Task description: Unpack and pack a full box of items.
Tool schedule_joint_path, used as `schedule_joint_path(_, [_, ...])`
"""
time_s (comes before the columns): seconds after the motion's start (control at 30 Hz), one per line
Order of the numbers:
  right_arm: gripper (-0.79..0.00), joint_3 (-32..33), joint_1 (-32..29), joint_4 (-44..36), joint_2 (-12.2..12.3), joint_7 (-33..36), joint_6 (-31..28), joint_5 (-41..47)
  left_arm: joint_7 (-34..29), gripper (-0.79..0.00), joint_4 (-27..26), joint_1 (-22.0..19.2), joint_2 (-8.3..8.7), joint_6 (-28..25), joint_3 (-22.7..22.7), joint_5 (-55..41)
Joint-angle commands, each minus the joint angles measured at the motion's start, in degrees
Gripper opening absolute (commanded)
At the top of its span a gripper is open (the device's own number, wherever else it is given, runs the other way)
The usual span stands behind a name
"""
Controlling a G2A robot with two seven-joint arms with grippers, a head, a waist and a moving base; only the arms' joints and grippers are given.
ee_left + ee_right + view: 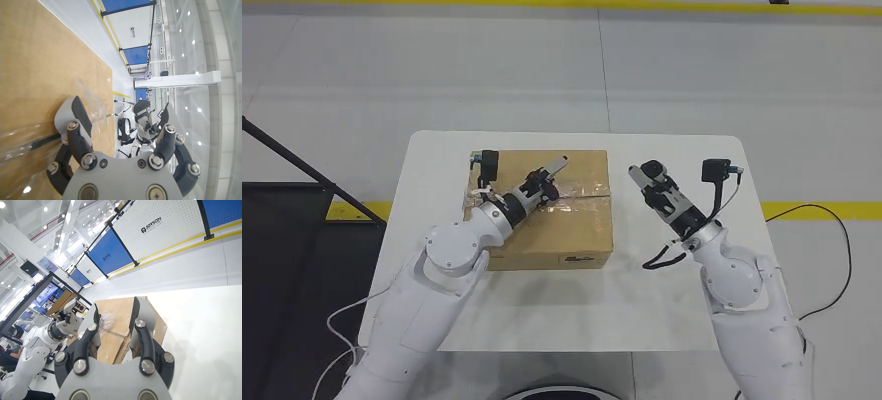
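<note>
The box (572, 225) is plain brown cardboard, matt and faintly fibrous. The clear plastic tape (90, 108) along its top seam is glossy and crinkled and catches the light. The table (662, 310) has a smooth white top with a dull sheen. The left gripper (121, 103) has smooth, matt, light grey plastic fingers faced with black, finely textured, rubbery pads (81, 115). Its links are black, its screws (87, 161) are bright polished metal, and its base plate (122, 180) is satin grey. The right gripper (115, 303) shows the same grey plastic, black textured pads and shiny metal screws. The floor (692, 80) is pale grey and smooth.
</note>
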Motion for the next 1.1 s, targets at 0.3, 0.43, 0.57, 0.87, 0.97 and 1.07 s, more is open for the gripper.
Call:
schedule_joint_path(0.3, [-0.394,3.5,-0.7,2.7,0.9,1.7,-4.4,3.6,3.1,0.000,1.6,-3.6,-1.50,1.4,5.8,0.7])
schedule_joint_path(0.43, [-0.391,4.5,-1.0,3.4,1.2,2.3,-5.4,4.5,4.3,0.000,2.3,-4.8,-2.04,0.5,7.5,1.5])
schedule_joint_path(0.57, [-0.382,5.5,-1.5,3.8,1.5,2.8,-6.3,5.4,5.6,0.000,3.3,-5.9,-2.72,0.5,9.3,1.3])
schedule_joint_path(0.87, [-0.360,7.9,-2.9,4.9,2.3,4.0,-8.1,7.4,8.3,0.000,6.2,-8.5,-4.41,0.1,13.2,0.8])
schedule_joint_path(0.97, [-0.360,8.6,-3.1,5.4,2.6,4.6,-8.7,8.2,9.0,0.000,7.0,-9.2,-4.94,-0.1,14.1,0.6])
schedule_joint_path(1.07, [-0.348,9.2,-3.2,5.8,2.8,5.1,-9.1,8.9,9.8,0.000,7.5,-9.7,-5.43,-0.5,15.0,0.6])
